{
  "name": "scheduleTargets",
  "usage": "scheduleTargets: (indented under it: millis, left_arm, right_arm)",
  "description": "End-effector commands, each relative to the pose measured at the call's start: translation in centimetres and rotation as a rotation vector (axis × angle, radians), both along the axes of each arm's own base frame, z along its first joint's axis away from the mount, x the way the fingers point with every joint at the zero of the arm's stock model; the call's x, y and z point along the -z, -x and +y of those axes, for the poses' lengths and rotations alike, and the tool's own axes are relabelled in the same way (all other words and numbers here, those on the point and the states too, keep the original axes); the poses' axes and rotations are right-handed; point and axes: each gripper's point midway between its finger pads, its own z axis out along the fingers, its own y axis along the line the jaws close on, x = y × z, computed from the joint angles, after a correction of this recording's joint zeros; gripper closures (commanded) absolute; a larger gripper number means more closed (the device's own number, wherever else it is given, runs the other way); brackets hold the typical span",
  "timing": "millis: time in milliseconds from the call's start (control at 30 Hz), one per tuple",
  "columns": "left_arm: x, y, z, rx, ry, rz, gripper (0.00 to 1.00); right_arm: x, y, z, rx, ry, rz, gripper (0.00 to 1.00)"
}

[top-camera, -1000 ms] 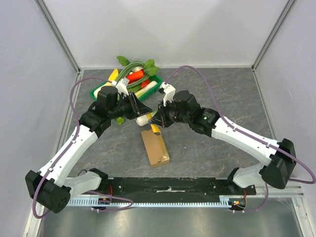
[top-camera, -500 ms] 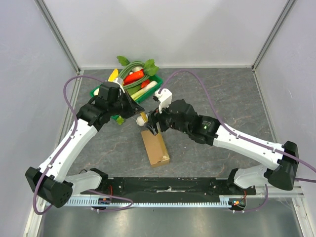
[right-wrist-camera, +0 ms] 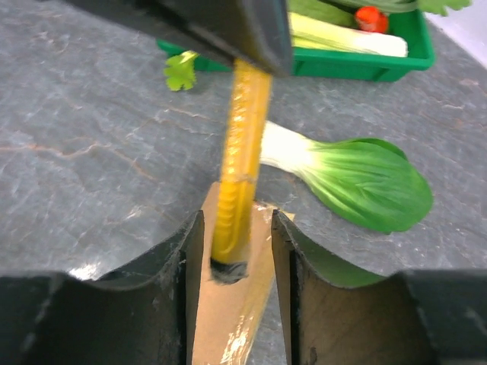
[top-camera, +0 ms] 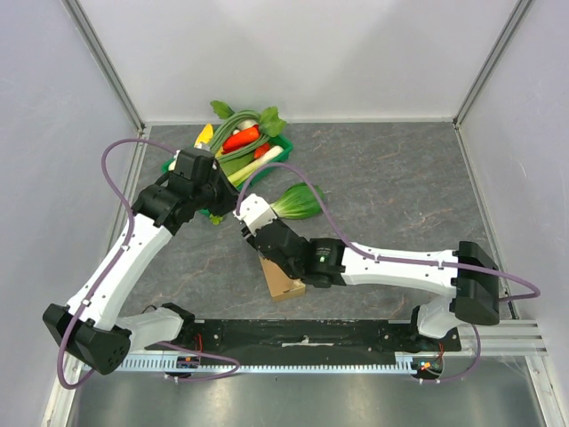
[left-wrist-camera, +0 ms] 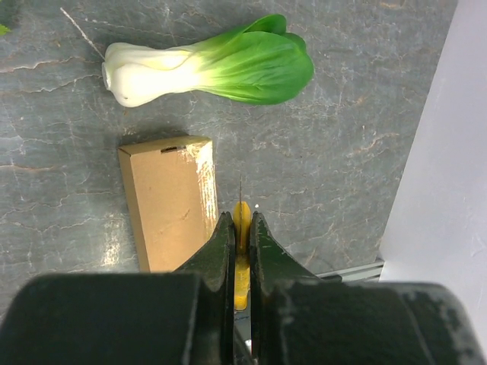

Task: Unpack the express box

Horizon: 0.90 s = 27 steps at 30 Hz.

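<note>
W/ slim yellow cutter [right-wrist-camera: 240, 163] clenched in left jaws, right jaws released around its end, and flat brown cardboard express box [left-wrist-camera: 167, 205] lying on grey desk [left-wrist-camera: 335, 160] at 6 o'clock of green bok choy [left-wrist-camera: 228, 68], cutter could be dropped or twisted if handover is mistimed.

Bok choy [left-wrist-camera: 228, 68] just behind the express box [left-wrist-camera: 167, 201] — not touching, tray [right-wrist-camera: 342, 65] farther back, leftward
</note>
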Motion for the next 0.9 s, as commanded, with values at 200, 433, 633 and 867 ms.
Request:
scheduleTargets:
  millis: [200,433,633,867]
  left_arm:
    - [-2.1,0.4,0.6,-0.055,0.047,-0.034,0.96]
    - [-4.8,0.3,0.8,0.01,0.058,-0.168,0.36]
    - [-8.0,-0.1,2.3,0.153,-0.008,-0.388,0.22]
    - [-13.4,4.6,-0.8,0.527,0.062,-0.691,0.21]
  right_arm:
    - [-2.1,-2.6,-0.7,0.166,-0.001,-0.11,1.0]
    - [-4.5,-1.1,-0.7,0.068,-0.104,-0.049,1.0]
    - [-7.0,-0.2,-1.7,-0.131,-0.275,0.121,1.0]
    - [-9.2,4.1,-2.6,-0.503,-0.413,0.355,1.0]
